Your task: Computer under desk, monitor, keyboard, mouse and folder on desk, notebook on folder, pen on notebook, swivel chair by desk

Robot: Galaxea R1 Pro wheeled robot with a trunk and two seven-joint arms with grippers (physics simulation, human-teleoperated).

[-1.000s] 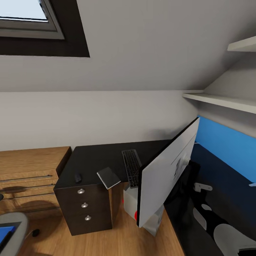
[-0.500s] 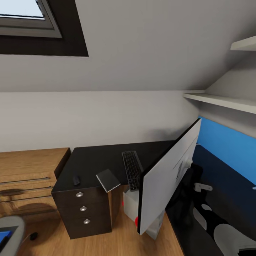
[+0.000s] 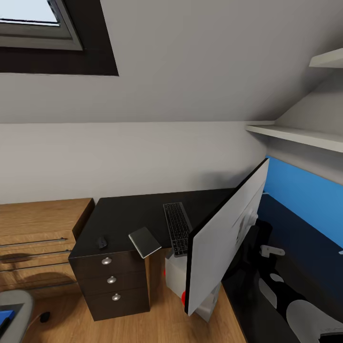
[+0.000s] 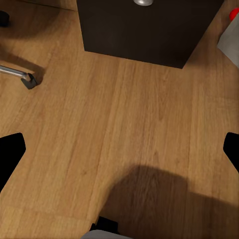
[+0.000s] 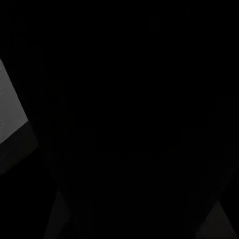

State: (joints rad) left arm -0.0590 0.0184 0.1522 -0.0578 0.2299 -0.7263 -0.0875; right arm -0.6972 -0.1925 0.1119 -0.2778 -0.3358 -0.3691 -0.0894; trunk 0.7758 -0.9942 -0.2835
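On the black surface (image 3: 128,214) at centre frame, the keyboard (image 3: 177,227) lies with its long axis running from the wall toward the front edge. Left of it the notebook (image 3: 144,241) sits skewed, one corner overhanging the edge, and the mouse (image 3: 101,242) lies further left. The monitor (image 3: 224,238) leans steeply at right, above the computer (image 3: 174,276). The left claw's fingers (image 4: 11,155) stand wide apart over the wooden floor (image 4: 119,129); the right claw's state cannot be told.
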